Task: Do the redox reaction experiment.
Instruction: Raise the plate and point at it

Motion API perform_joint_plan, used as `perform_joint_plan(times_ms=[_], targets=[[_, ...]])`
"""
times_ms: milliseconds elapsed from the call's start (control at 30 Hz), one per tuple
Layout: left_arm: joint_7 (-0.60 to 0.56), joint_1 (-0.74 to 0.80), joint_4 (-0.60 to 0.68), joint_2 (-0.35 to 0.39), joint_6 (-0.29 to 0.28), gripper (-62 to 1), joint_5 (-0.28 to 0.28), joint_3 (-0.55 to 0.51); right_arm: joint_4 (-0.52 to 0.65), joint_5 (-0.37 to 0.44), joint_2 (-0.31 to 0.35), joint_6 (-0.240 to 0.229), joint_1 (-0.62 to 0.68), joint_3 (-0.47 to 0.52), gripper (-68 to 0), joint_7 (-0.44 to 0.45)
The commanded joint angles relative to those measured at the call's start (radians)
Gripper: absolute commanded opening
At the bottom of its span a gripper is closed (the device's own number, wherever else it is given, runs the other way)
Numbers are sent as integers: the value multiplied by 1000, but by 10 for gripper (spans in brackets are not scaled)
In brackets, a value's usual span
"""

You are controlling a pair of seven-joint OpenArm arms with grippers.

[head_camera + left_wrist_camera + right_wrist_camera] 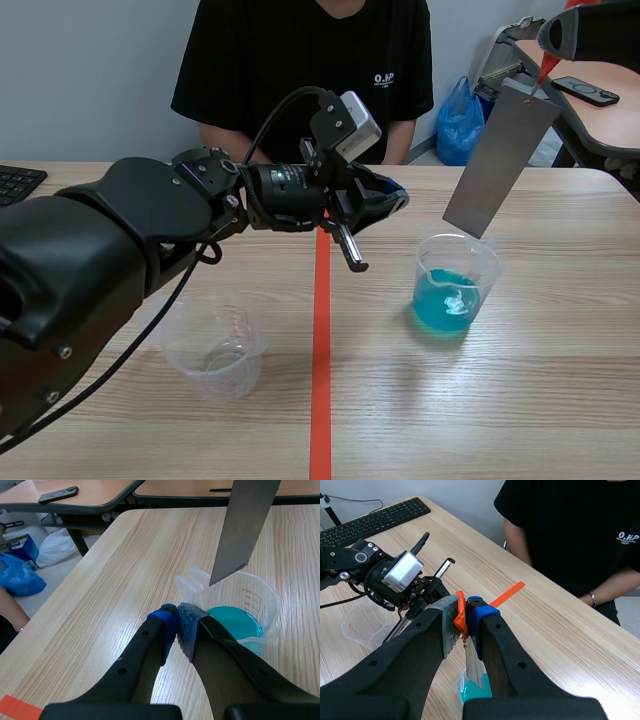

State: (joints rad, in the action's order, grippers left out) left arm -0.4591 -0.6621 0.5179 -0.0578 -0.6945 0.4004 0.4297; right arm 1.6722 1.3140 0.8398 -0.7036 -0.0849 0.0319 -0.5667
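Metal plate [500,160] above the beaker [487,268] mouth

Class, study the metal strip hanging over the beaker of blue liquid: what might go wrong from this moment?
1. The right gripper pinches the metal strip only by a small red tab, and it hangs tilted; it might slip and splash.
2. Its lower corner is near the rim of the beaker; lowered so, it may catch and tip it.
3. The left gripper, shut, sits close beside the beaker and could knock it.
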Motion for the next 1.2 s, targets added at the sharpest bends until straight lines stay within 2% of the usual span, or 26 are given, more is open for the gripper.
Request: perform_joint_plan(times_ms=[0,900,1067,1167], targets=[[-11,-20,18,-3,-2,-580,-14,-3,6,23,19,0,-15,15,-660,18],[-11,-20,18,3,-2,-580,-14,-4,6,23,19,1,-14,15,-660,11],[-25,-19,18,47,-2,-580,-19,-4,6,23,19,1,-14,15,-660,11],[-56,-17,18,102,-2,-580,-56,-4,6,23,19,1,-14,15,-660,10]])
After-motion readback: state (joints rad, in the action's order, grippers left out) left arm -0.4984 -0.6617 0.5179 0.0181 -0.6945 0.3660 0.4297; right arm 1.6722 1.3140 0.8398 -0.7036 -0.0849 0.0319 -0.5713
